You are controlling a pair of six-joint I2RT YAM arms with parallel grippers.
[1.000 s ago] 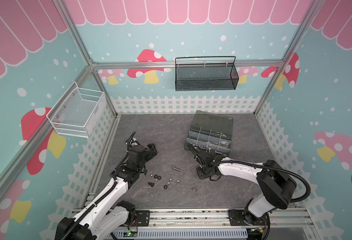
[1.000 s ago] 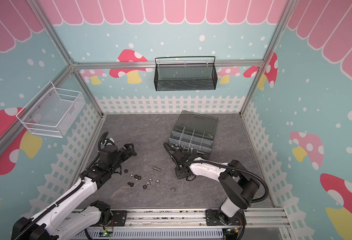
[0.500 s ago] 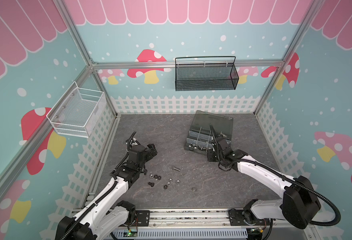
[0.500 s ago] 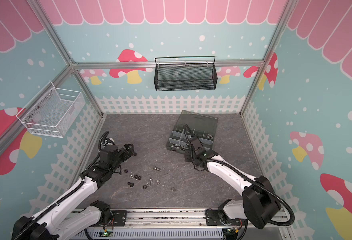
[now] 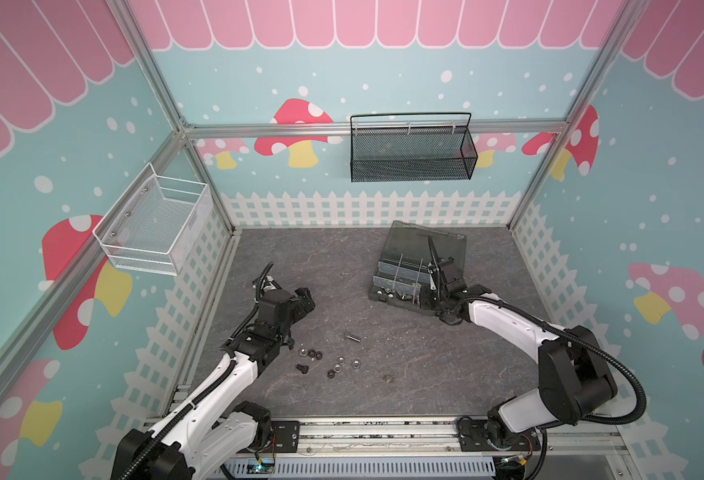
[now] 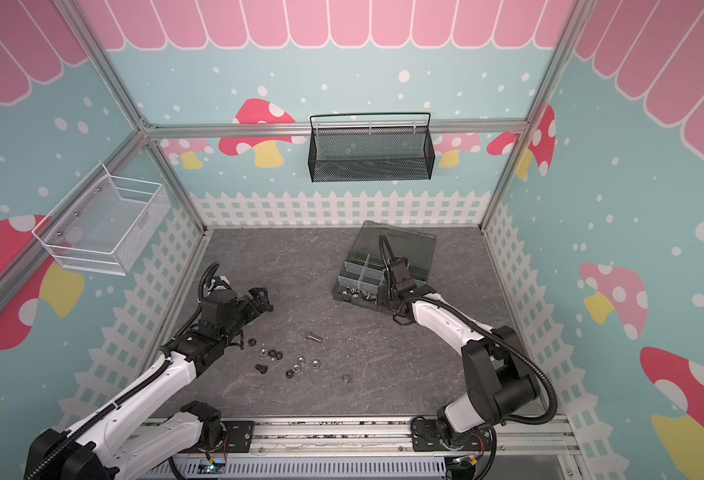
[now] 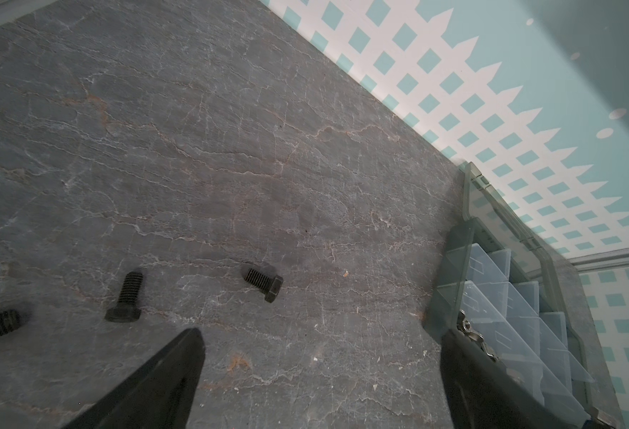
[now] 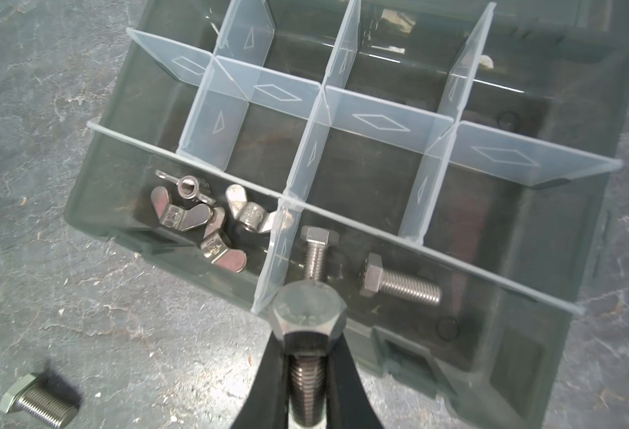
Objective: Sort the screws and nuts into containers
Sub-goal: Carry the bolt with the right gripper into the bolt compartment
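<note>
A silver screw (image 8: 307,315) is pinched by its threaded shank between the fingers of the right end effector (image 8: 307,341), hex head outward, at the near edge of the organizer box (image 8: 528,334). Just beyond the head, one compartment holds two silver screws (image 8: 398,284) lying flat. Across a clear divider (image 8: 279,252), the next compartment holds wing nuts (image 8: 194,219). A loose silver screw (image 8: 39,405) lies on the desk (image 8: 82,148) just outside the box.

In both top views the box stands toward the back right of the desk with its smoky lid (image 5: 425,245) raised. A scatter of nuts (image 5: 337,361) lies front-centre, well apart from the box.

Left of them hovers the left end effector (image 5: 306,301), fingers spread wide and empty; its wrist view shows three black screws (image 7: 264,284) on the desk ahead of it
</note>
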